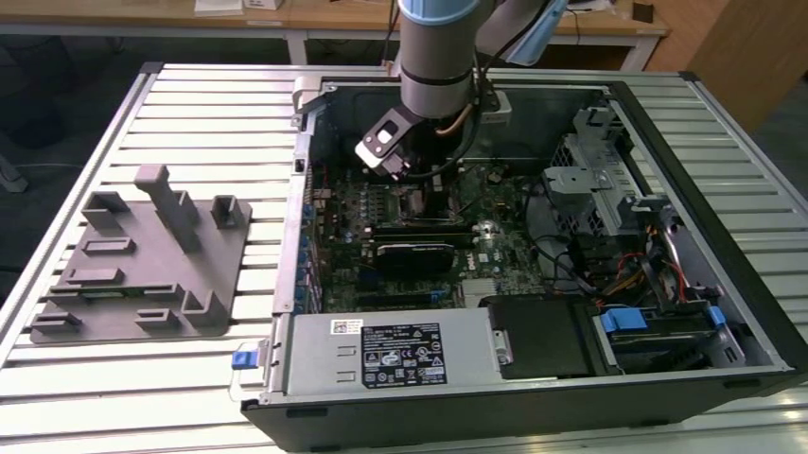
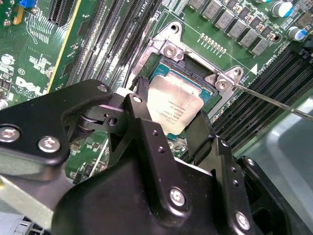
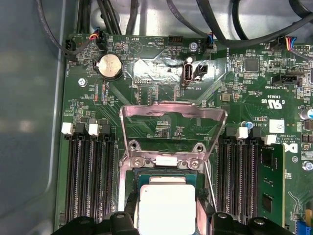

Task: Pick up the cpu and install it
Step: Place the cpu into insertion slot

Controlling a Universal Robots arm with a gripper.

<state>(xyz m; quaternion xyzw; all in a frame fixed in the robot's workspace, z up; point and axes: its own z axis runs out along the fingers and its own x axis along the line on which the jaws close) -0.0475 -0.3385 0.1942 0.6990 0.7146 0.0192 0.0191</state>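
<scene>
The cpu is a flat square chip with a shiny silver top. It lies low in the motherboard socket, level with the metal frame. My gripper straddles it, one black finger near each of two opposite edges, open just above it. In the first wrist view the cpu lies between the fingertips of the gripper, and the socket's load plate stands swung open beyond it. The thin retention lever sticks out to one side. In the exterior view the gripper reaches down into the open computer case.
Memory slots flank the socket, with one memory stick fitted. The case holds a power supply, a drive cage and loose cables. A grey plastic fixture block lies on the slatted table at the exterior view's left.
</scene>
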